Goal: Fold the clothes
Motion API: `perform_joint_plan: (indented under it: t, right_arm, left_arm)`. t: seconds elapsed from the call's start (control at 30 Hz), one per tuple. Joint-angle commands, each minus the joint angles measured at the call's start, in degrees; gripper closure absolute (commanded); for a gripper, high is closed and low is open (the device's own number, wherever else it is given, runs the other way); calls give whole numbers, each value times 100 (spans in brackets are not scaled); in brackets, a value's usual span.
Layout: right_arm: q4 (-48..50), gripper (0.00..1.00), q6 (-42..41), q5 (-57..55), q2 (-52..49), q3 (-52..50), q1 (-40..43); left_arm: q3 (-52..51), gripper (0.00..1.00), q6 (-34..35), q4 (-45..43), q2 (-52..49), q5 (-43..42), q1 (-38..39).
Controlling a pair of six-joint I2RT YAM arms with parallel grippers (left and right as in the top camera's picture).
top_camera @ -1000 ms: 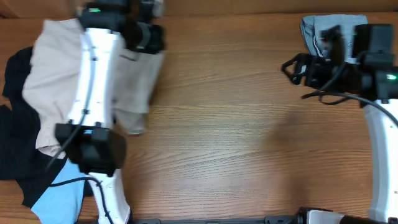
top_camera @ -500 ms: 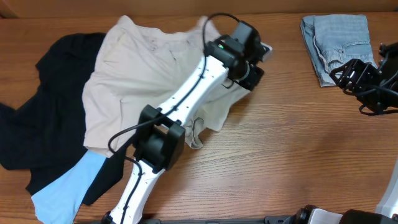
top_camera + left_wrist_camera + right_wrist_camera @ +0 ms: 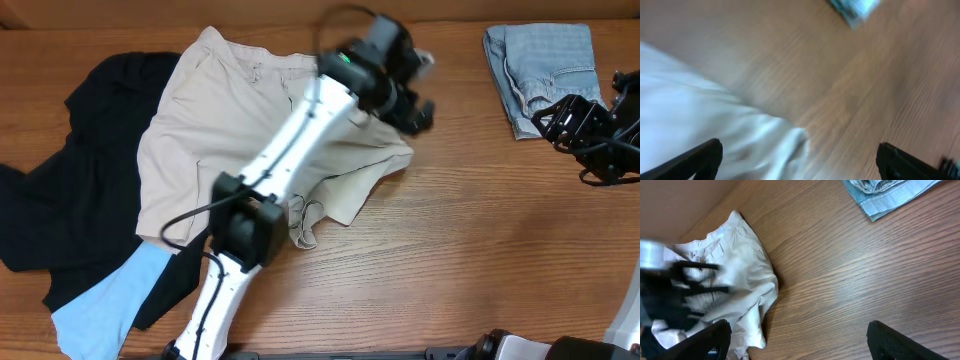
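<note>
The beige khaki shorts (image 3: 220,150) lie spread out left of centre, partly over a large black top (image 3: 70,190). A sky-blue shirt (image 3: 100,310) peeks out at the front left. My left gripper (image 3: 420,112) hovers open just past the shorts' right edge, blurred by motion. In the left wrist view its jaws (image 3: 799,155) stand wide, with the beige cloth (image 3: 715,115) loose below them and nothing held. My right gripper (image 3: 545,122) is open at the far right, next to the folded pale-blue denim shorts (image 3: 545,70). Its wrist view shows the open gripper (image 3: 799,330) with wood between the beige shorts and the denim.
The wooden table (image 3: 470,240) is bare between the shorts and the right arm. The left arm (image 3: 290,150) stretches across the beige shorts. The table's far edge (image 3: 300,20) runs close behind the garments.
The left arm swept right, pulling the beige shorts out flat, then its gripper opened and let the cloth go. The right gripper drew back to the right and stayed open.
</note>
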State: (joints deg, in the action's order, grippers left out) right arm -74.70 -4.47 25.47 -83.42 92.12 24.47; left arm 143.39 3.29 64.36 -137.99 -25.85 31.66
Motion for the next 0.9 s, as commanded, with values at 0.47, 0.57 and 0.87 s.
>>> perform_joint_plan:
  t: [0.47, 0.57, 0.87]
  right_arm:
    - [481, 10, 144, -35, -999, 111, -1921]
    - [525, 10, 144, -35, -1187, 111, -2107]
    - [1008, 13, 125, -142, -1589, 87, -2409]
  left_arm:
    - [1357, 0, -282, 2747, 435, 1602, -3729]
    - [682, 0, -195, 2625, 413, 1585, -4100]
    - [-1541, 2, -203, 1904, 411, 1574, -4656]
